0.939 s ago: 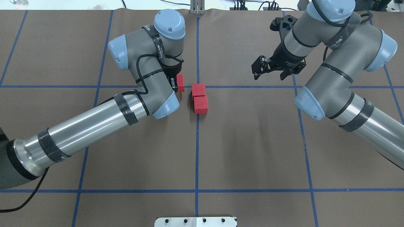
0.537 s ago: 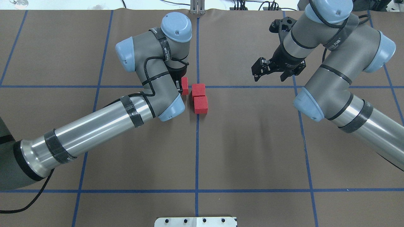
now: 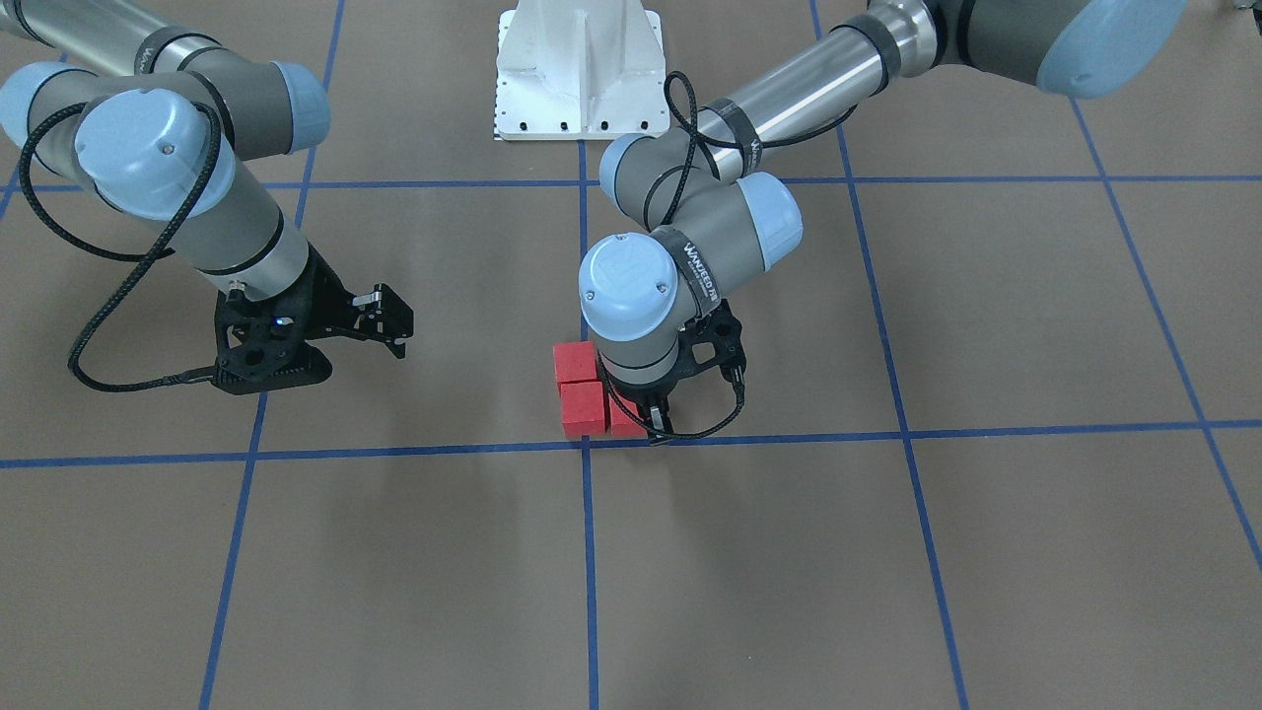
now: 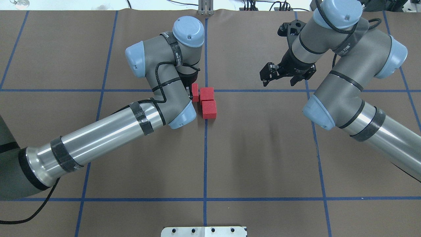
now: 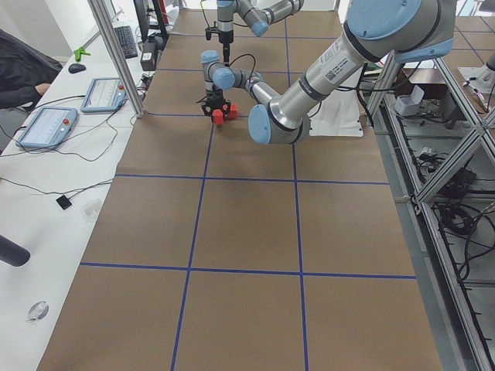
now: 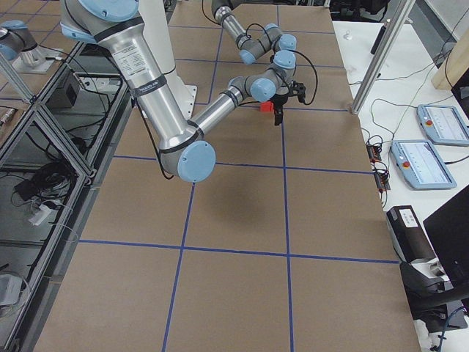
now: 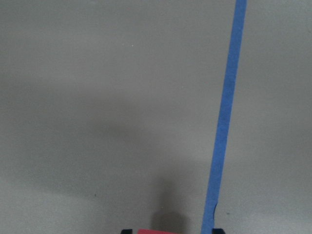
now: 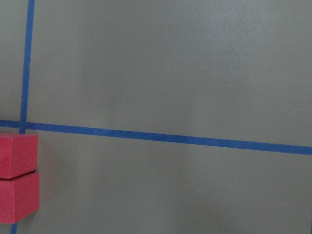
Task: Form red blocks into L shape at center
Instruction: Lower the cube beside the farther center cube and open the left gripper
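Spotter: Blocks first. Your corner block sits right at the center crossing, just on the robot's side of the cross line. The near block lies flush against it, toward the robot's base.

Checker: You get the same from the right wrist camera. Both cubes are side by side at the picture's left edge, with one corner at the crossing of the blue tape.

Spotter: Your left gripper is clamped onto the third block. That cube is on the robot's left of the corner block, just beside it, so the three lie in an L with the corner block at the bend. From overhead a thin dark line shows between the two. I cannot tell you whether their faces touch.

Checker: Nor can I tell you whether that cube rests on the brown paper or hangs just above it. From across the table its lower edge looks level with its neighbour's. The left wrist camera shows only a red sliver between two dark fingertips at the bottom edge.

Spotter: Your right gripper hangs well off to the robot's right, fingers spread wide, nothing between them.
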